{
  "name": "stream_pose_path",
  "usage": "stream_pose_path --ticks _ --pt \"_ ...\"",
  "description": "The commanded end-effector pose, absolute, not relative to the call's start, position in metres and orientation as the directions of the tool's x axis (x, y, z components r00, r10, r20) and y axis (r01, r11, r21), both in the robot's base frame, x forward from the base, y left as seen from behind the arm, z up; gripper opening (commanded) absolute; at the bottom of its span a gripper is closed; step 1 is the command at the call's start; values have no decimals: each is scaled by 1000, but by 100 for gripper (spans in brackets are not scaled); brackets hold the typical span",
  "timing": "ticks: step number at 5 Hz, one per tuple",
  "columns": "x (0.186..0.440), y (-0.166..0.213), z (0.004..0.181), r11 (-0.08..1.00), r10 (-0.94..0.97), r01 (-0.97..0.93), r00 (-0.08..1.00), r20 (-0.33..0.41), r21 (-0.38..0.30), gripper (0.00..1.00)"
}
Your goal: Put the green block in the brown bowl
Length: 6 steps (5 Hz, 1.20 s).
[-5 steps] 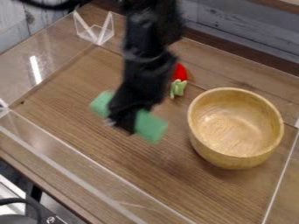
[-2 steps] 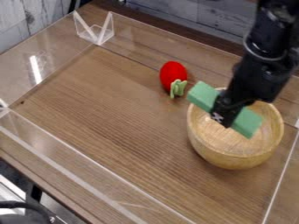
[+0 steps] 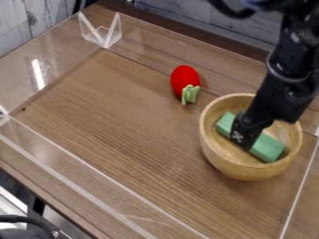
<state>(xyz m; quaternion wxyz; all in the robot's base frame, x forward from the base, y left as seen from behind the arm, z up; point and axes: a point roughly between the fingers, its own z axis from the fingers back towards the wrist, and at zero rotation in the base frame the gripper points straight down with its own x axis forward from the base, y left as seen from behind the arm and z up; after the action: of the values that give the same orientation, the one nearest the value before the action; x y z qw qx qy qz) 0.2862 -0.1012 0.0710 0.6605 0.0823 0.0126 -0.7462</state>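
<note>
The green block (image 3: 264, 143) lies low inside the brown bowl (image 3: 219, 154), at the right of the wooden table. Its left end and right half show on either side of my fingers. My gripper (image 3: 249, 131) points straight down into the bowl with its dark fingers astride the block's middle. The fingertips touch or nearly touch the block. The view does not show whether they still press on it. The arm rises from the bowl toward the upper right corner.
A small red rounded object with a green stem (image 3: 186, 80) lies just left of the bowl. A clear plastic wall (image 3: 50, 56) fences the table, with a clear bracket (image 3: 100, 30) at the back left.
My gripper carried the green block from the table's middle to the right, over the bowl, then sank into it. The block now sits lower in the bowl than before.
</note>
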Motion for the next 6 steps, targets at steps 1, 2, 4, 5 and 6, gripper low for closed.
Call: stream_pose_path --ticks 1,2,4,5,6 --pt "293 -101 67 -111 -988 986 -97 -118 123 100" --pt "292 -96 77 -116 -986 985 -99 -131 127 0" --pt "291 -88 75 -114 -985 985 -95 -142 133 0" --pt "292 -86 68 -106 -985 985 -86 -148 136 0" --pt "289 -87 79 -76 -985 982 -47 -164 174 100"
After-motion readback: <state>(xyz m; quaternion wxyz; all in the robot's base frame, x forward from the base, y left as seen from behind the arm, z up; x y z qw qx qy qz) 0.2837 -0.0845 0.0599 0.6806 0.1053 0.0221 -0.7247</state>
